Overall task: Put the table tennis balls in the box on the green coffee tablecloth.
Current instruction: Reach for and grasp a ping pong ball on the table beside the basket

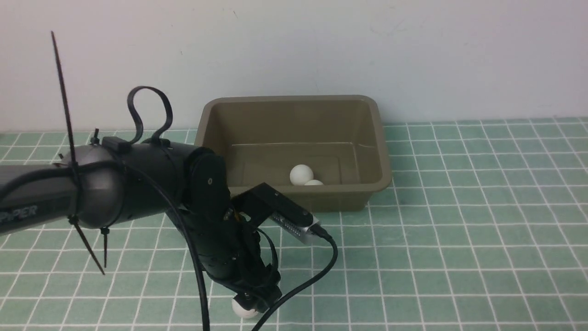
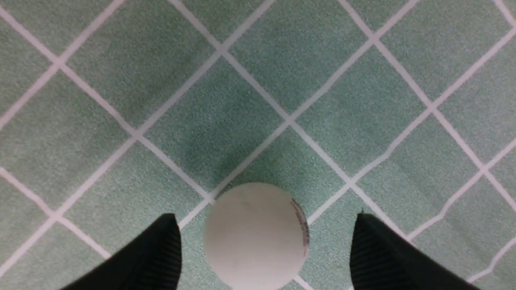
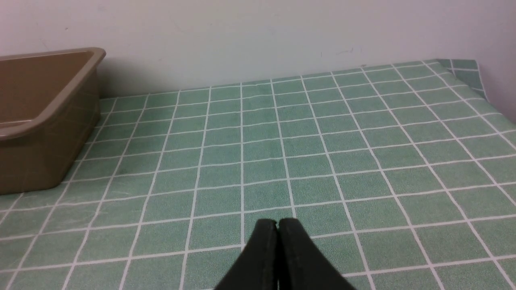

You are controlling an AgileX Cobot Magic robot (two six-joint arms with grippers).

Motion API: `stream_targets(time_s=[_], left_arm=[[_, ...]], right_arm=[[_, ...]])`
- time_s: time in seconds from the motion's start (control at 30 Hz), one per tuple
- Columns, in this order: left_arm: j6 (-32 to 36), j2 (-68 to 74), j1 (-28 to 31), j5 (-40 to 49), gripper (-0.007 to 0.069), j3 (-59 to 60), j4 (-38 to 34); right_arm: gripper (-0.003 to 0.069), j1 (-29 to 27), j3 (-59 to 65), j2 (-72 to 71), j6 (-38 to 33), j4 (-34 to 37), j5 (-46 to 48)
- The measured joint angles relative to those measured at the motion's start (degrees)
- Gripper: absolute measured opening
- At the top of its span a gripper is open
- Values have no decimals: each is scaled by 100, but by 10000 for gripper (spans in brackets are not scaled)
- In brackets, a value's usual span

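Ball (image 2: pixel 254 235) nearest the robot sits on the cloth (image 2: pixel 225 121), between the left gripper (image 2: pixel 266 241) fingers (image 2: pixel 161 249). Jaws stand wide, a gap each side, neither pad touching. Nothing held. In the front view the arm hides most of that ball (image 1: pixel 245 311); only its lower edge shows under the gripper.

Risks, my read:
- ball is round and light. If one finger lands first on closing, it likely rolls or squirts out forward.
- gripper looks low to the cloth; closing lower could drag the fabric and shift the ball.
- ball sits at the fingertips, not deep between the fingers, so it may pinch off-centre.

Right gripper (image 3: pixel 277 231) is shut and empty, parked over bare cloth, clear of the work.

Farther back, the box (image 1: pixel 294 103) stands by the wall with two balls inside: one (image 1: pixel 301 174) in full view, one (image 1: pixel 314 182) half hidden by the near wall.
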Motion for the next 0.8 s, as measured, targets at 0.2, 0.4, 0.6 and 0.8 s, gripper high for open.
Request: stream_targets(time_s=[0.2,0.4,0.6,0.8], left_arm=[[-5,405,0,-81,503,0,14],[-5,649,0,-99,497,-7,40],[-20,656,0,104,343,-30,80],[-25,648,0,934,345,-301,80]], right_arm=[[-18,0,0,0,0,0,0],[-18,0,0,0,0,0,0],[-18,0,0,0,0,0,0],[-18,0,0,0,0,0,0]])
